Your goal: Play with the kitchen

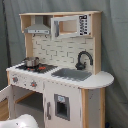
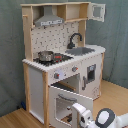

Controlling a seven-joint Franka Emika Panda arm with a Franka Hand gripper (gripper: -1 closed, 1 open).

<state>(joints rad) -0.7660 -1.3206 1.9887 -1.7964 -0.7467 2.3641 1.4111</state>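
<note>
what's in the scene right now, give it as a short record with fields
kitchen: toy kitchen, white and light wood
pot: metal pot on the stovetop
sink: grey sink, black faucet behind it
oven door: oven door hanging open in the second exterior view
arm: robot arm low at the second exterior view's bottom right, near the open door

Both exterior views are evenly and softly lit, fairly bright, with no hard glare. Everything looks soft and slightly blurred. Shade gathers under the hood (image 1: pixel 38 28) and inside the open oven (image 2: pixel 67 85), toward 6 o'clock.
</note>
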